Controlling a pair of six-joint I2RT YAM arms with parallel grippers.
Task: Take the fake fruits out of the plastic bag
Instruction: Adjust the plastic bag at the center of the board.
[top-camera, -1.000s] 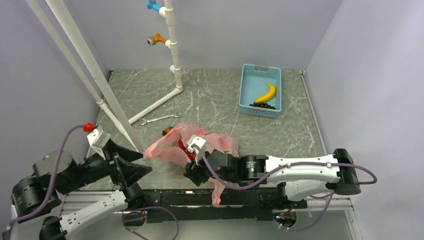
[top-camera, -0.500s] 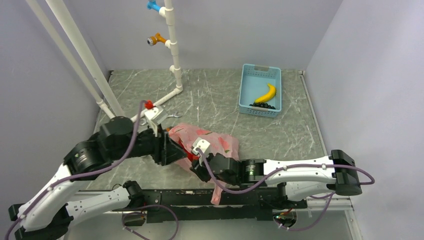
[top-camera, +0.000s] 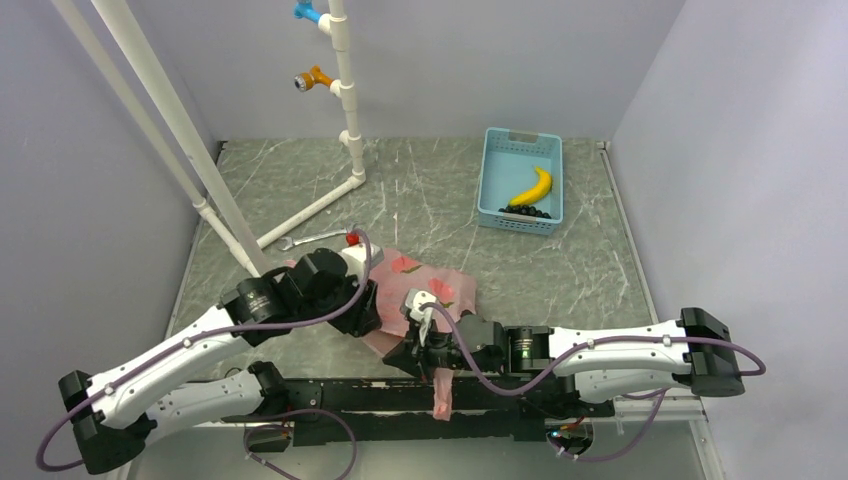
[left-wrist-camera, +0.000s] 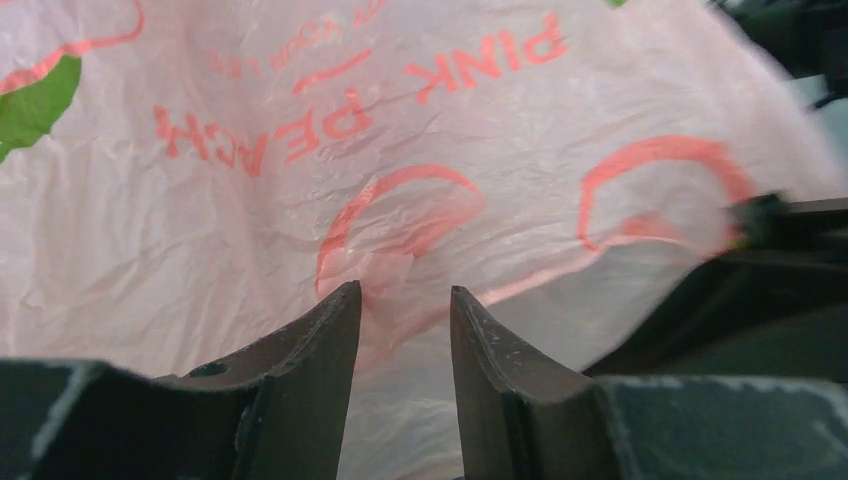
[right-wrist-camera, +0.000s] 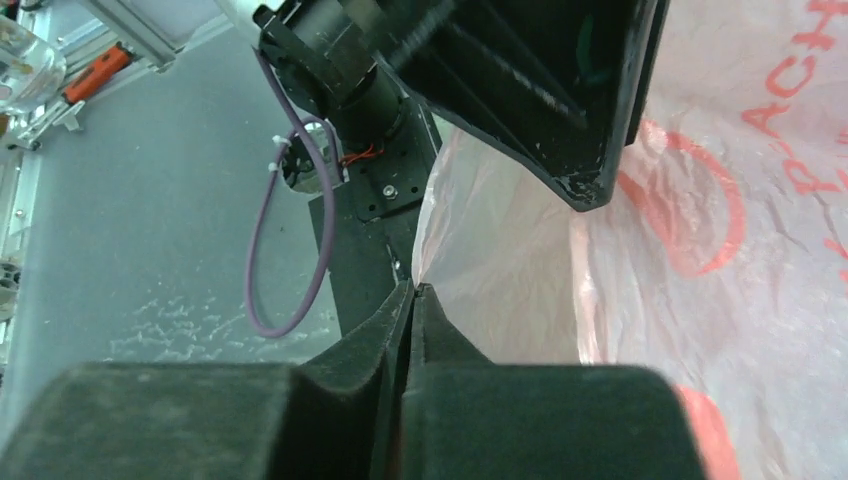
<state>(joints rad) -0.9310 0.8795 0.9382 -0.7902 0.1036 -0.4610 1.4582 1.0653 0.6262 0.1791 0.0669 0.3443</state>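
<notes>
At the middle of the near edge of the surface (top-camera: 560, 270), a strip of the pink plastic bag (top-camera: 445, 285) hangs over the edge. Just above it the right end effector (right-wrist-camera: 410, 292) is closed, its tips pinching a fold of the bag's film. Left of it, the left end effector (left-wrist-camera: 400, 295) has its jaws partly apart, pressed against the printed film. The bag lies crumpled between and behind both. The fake fruits cannot be told from its red print. Farther back, left of centre, lies a wrench (top-camera: 318, 237). Toward the far right corner a blue basket (top-camera: 522, 134) holds a banana (top-camera: 533, 187) and black grapes (top-camera: 527, 211). A white pipe stand (top-camera: 348, 120) rises at the far edge.
</notes>
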